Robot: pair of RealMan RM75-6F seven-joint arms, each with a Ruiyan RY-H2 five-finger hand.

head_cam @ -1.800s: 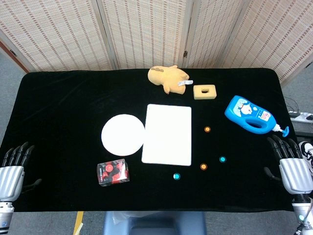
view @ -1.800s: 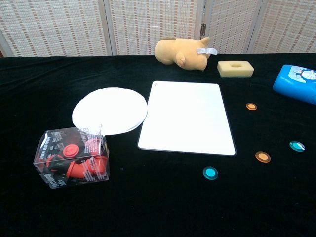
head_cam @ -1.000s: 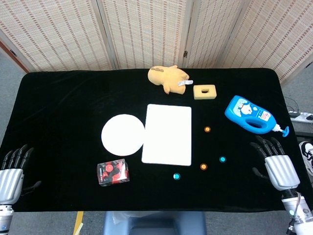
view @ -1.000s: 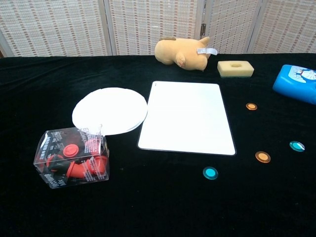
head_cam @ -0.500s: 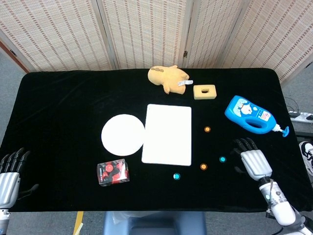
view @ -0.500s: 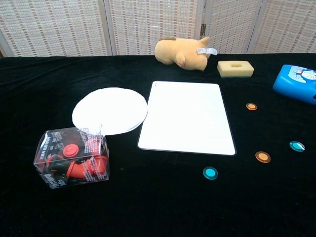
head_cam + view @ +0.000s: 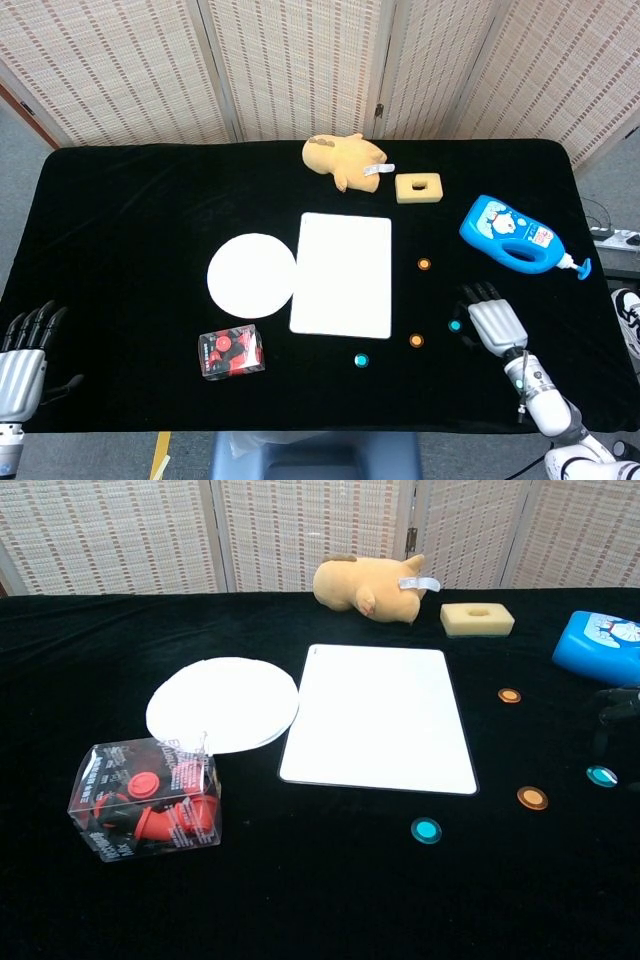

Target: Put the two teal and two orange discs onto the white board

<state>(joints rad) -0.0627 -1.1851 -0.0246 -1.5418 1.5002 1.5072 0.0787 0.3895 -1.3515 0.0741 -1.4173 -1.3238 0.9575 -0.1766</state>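
At the black-draped bench's [image 7: 120,220] near left corner, our left hand [image 7: 22,360] hangs off the edge, fingers spread, holding nothing. One clear plastic box of red pieces [image 7: 231,353] sits by the front edge; one round white plate [image 7: 251,275] touches the flat white rectangular board [image 7: 342,274]. Right of the board, on open cloth, lie two orange discs [image 7: 424,264] [image 7: 416,340] and one teal disc; the other teal disc lies in front of the board. Our right hand [image 7: 493,322], empty, fingers apart, hovers just beside the farther teal one.
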